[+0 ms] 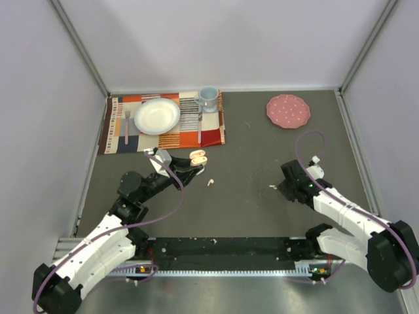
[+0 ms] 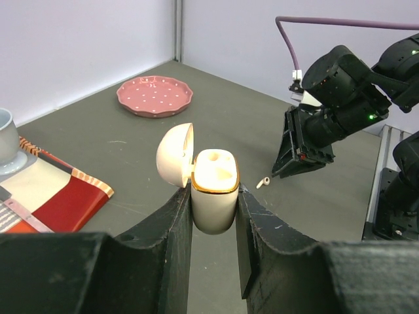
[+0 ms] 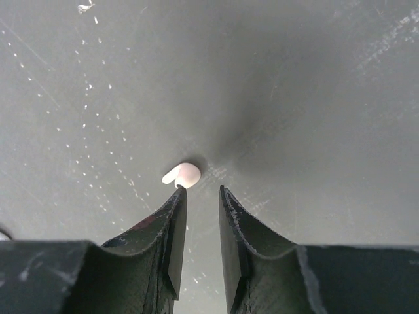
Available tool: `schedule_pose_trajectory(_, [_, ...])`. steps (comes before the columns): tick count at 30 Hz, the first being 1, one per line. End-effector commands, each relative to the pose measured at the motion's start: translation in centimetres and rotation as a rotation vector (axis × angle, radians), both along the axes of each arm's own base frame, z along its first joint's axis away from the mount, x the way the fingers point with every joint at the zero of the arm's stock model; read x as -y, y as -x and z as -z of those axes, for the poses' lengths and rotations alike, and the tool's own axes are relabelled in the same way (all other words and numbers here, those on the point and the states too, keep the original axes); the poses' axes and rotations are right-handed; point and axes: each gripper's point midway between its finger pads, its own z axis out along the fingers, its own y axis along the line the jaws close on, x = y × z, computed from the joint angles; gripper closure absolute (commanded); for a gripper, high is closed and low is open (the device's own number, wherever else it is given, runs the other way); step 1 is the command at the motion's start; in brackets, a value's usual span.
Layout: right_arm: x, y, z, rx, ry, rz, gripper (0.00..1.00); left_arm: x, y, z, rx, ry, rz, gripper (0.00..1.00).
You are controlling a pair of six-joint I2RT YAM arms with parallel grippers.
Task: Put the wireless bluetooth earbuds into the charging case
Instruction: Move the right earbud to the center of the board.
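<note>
- Grey counter (image 1: 249, 150) boxed in by pale walls; striped placemat (image 1: 163, 139) at the far left.
- Left pincer (image 2: 213, 196) is clamped on the charging case (image 2: 216, 175), whose lid (image 2: 174, 156) is hinged back.
- Right pincer (image 3: 200, 193) is down at the counter, jaws nearly together with a thin gap and nothing between them.
- One earbud (image 3: 182, 175) lies just off the tip of one finger, outside that gap.
- Risk: a close from here would likely miss. The fingertip could nudge or flick the earbud away, because the pincer sits to one side of a tiny piece.
- Risk: a pinch on the rounded head could squirt it out.
- A second earbud (image 1: 211, 181) lies loose on the counter, near the case.
- Containers: the case wells look unfilled, though the view inside is partial.
- The white bowl (image 1: 141, 118) and pink plate (image 1: 288, 111) show nothing on them.
- The inside of the cup (image 1: 208, 98) is hidden.
</note>
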Motion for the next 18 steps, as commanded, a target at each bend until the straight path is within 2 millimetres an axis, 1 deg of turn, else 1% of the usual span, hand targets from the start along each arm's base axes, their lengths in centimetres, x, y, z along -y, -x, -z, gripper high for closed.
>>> schedule_pose_trajectory(1, [0.39, -0.93, -0.42, 0.011, 0.024, 0.007, 0.75, -0.25, -0.27, -1.87, 0.054, 0.030, -0.018, 1.00])
schedule_pose_trajectory(4, [-0.01, -0.76, -0.19, -0.008, 0.017, -0.014, 0.78, -0.18, -0.28, -1.88, 0.053, 0.030, -0.015, 1.00])
schedule_pose_trajectory(11, [0.27, -0.68, 0.24, -0.016, 0.034, -0.010, 0.78, -0.14, -0.39, -1.71, 0.049, 0.028, -0.016, 1.00])
schedule_pose_trajectory(18, [-0.36, -1.43, 0.41, -0.030, 0.032, -0.029, 0.77, -0.12, -0.40, -1.63, 0.046, 0.028, -0.016, 1.00])
